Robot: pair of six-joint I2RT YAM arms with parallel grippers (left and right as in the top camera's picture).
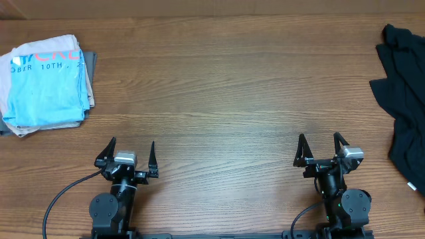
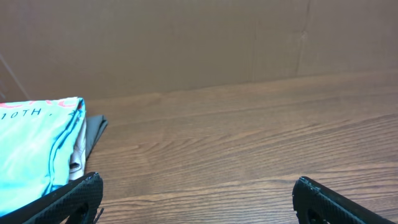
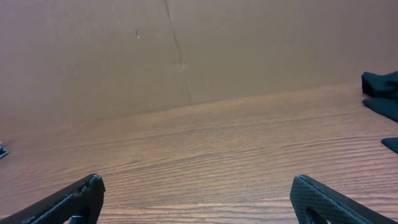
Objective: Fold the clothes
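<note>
Black plastic, near edge of the counter (image 1: 226, 99): both arms are sitting side by side, well apart, bases toward the viewer, fingers pointing away.

Left claw (image 1: 132, 143) is standing spread wide and holding nothing. In its wrist view the two dark fingertips (image 2: 74, 199) are showing at the bottom corners, with bare wood grain lying between them and the folded stack at the left.

Right claw (image 1: 320, 137) is likewise gaping fully and gripping nothing. Its fingertips (image 3: 68, 199) are framing bare wood.

Mid-counter: brown wood grain is running left to right.

Far left: the light blue T-shirt (image 1: 45, 83) is lying folded into a rough rectangle, dark printed text facing up and larger red-and-white lettering showing along its far edge. It is resting on top of a beige garment (image 1: 20, 131), whose edges are peeking out beneath. A grey cloth (image 1: 91, 63) is sticking out from under the stack on its right side. The stack is lying well clear of the left claw.

Far right: a black garment (image 1: 405, 113) is lying crumpled and running off the frame edge.

Beyond: a cardboard wall (image 2: 186, 43) is standing along the back of the counter.
</note>
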